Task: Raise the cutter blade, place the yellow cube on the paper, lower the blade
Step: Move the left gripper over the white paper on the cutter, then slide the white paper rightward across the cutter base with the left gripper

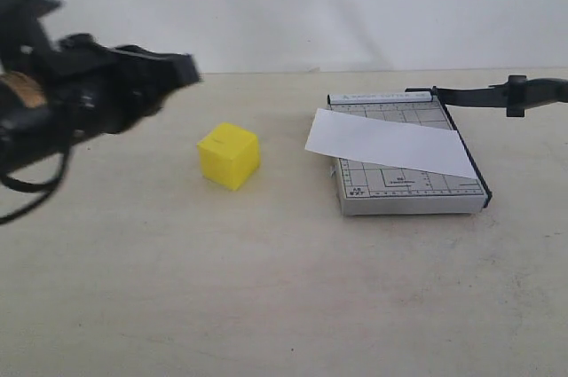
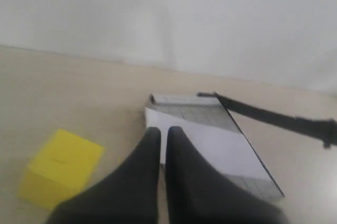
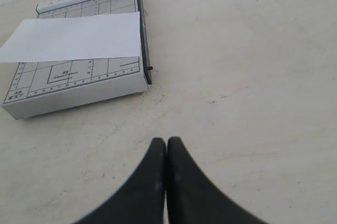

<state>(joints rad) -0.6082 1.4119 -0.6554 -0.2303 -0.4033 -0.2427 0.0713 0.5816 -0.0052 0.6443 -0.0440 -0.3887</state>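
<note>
L gripper (image 1: pixel 185 71) hangs near left edge of bench (image 1: pixel 266 288), fingers together (clear of yellow cube (image 1: pixel 229 155)). R gripper (image 3: pixel 166 142) angled down at bench, fingers together; cutter blade (image 1: pixel 497 93) raised.

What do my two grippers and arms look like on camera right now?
Both the left gripper and the right gripper have smooth, matte black fingers that taper to rounded tips, with no markings visible. The left arm is bulky and black, with a tan patch and a black cable looping below it.

cutter blade (image 1: pixel 484 95) handle cut off at frame edge; left end effector (image 2: pixel 162 132) blurred
</note>
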